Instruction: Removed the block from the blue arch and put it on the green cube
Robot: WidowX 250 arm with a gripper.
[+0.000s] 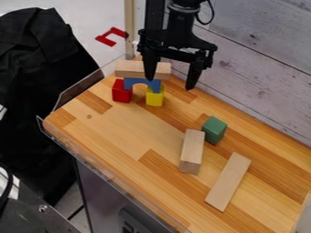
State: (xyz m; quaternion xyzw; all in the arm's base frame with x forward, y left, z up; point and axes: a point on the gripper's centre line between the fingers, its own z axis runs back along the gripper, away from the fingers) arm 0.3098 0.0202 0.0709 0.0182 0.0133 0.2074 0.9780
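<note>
- In the camera view, clock taken from its middle, the pale wooden block (129,69) is lying across the blue arch (130,83), between eleven and twelve o'clock, so the removal is still awaiting its doing.
- Below it, the red block (121,92) and the yellow cube (155,98) are sitting at the arch's two ends.
- The black gripper (170,84) is hanging just past twelve, its fingers spreading wide and holding nothing; one is overlapping the block from this angle, and whether it is touching I cannot tell.
- The green cube (214,130) is standing between three and four, carrying nothing on top, so the placing is also lacking.
- Two other wooden pieces, a thick bar (191,152) and a flat plank (228,181), are lying between four and five.
- By my judgement, the task is only beginning: gripping, lifting, carrying toward the cube, setting down and releasing are all awaiting their turn.
</note>
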